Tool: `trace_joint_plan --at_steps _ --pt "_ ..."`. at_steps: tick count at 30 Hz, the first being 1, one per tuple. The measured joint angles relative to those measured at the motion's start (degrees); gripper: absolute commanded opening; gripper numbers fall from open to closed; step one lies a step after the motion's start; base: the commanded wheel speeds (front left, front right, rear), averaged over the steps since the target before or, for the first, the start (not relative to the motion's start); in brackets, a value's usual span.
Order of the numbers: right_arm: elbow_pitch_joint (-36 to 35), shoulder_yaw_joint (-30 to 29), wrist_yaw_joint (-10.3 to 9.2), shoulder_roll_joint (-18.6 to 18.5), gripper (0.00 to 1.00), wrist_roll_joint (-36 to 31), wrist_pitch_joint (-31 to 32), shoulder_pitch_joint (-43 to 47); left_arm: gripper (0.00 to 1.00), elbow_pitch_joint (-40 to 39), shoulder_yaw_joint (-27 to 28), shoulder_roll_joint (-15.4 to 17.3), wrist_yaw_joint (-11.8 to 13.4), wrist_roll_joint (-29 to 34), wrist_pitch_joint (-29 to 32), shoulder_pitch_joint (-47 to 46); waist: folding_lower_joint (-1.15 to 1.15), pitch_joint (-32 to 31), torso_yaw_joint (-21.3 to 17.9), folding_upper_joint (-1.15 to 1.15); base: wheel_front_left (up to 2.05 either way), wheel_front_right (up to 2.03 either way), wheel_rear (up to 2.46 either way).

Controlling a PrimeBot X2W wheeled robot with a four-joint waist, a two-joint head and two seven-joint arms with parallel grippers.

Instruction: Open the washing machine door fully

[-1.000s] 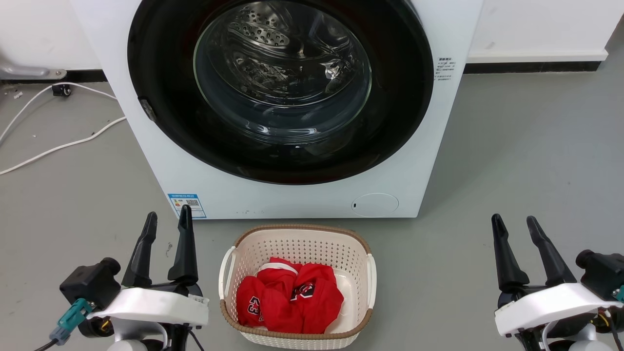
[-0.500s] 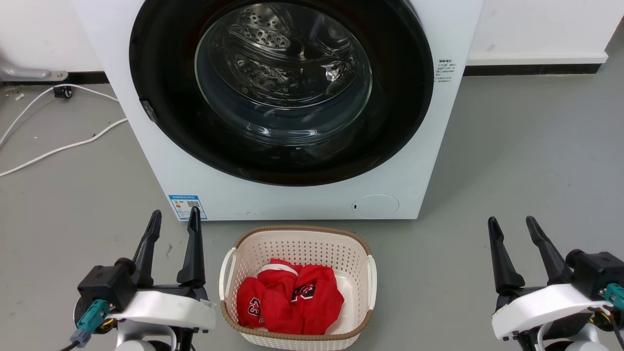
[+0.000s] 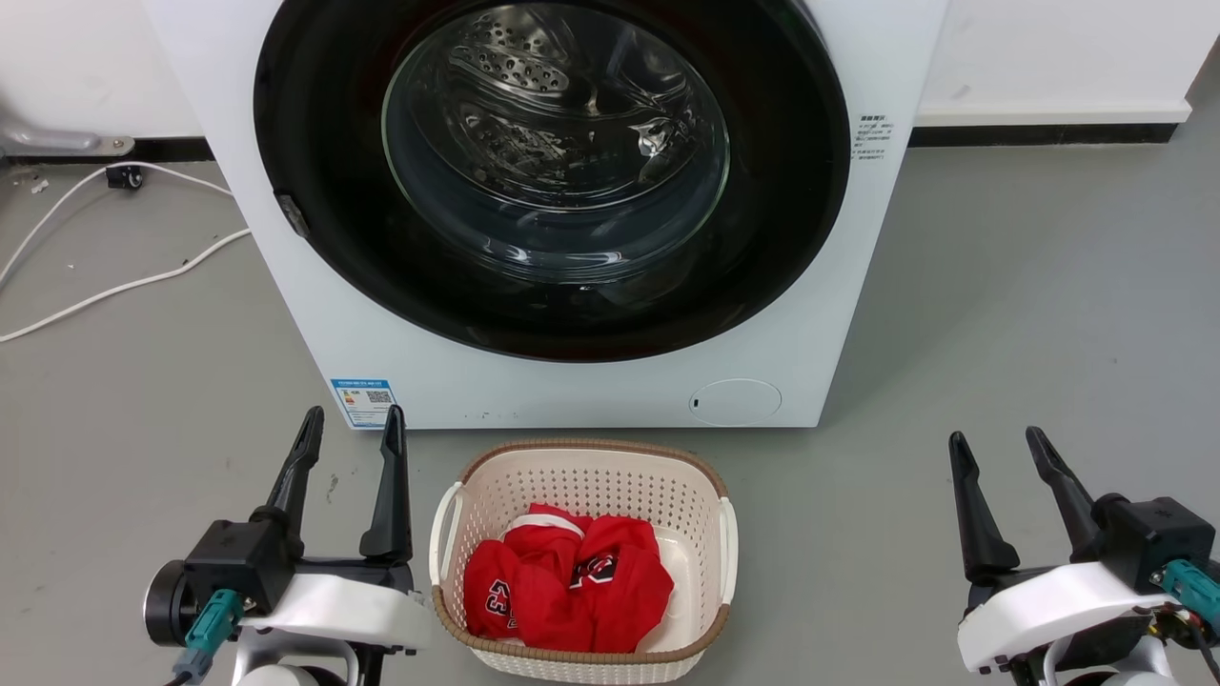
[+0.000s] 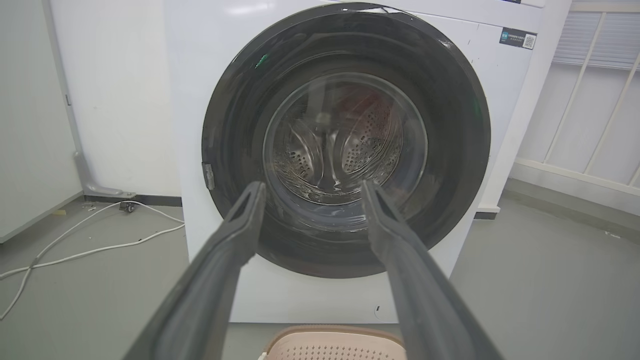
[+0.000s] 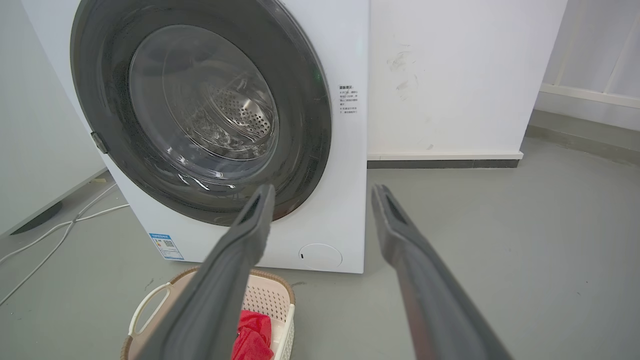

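Plainly shut: washing machine door (image 3: pixel 553 176).

The head camera looks forward and down on the washing machine door (image 3: pixel 791 191) and the near basket (image 3: pixel 586 445). The left wrist camera faces the door squarely from low down, and the right wrist camera sees it obliquely from the right. All three share the door.

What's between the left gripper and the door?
Nothing blocks it. In the head view, bare floor lies between the left gripper and the door; the basket sits aside, to its right.
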Motion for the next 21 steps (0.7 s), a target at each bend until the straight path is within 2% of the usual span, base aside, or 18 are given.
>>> trace_joint_plan --at_steps 21 --pt "0.67 -0.38 0.00 0.03 1.00 -5.06 -2.19 -0.03 1.00 0.54 -0.38 -0.15 0.26 7.35 -2.18 0.01 0.00 0.28 0.51 0.00 0.00 0.00 0.00"
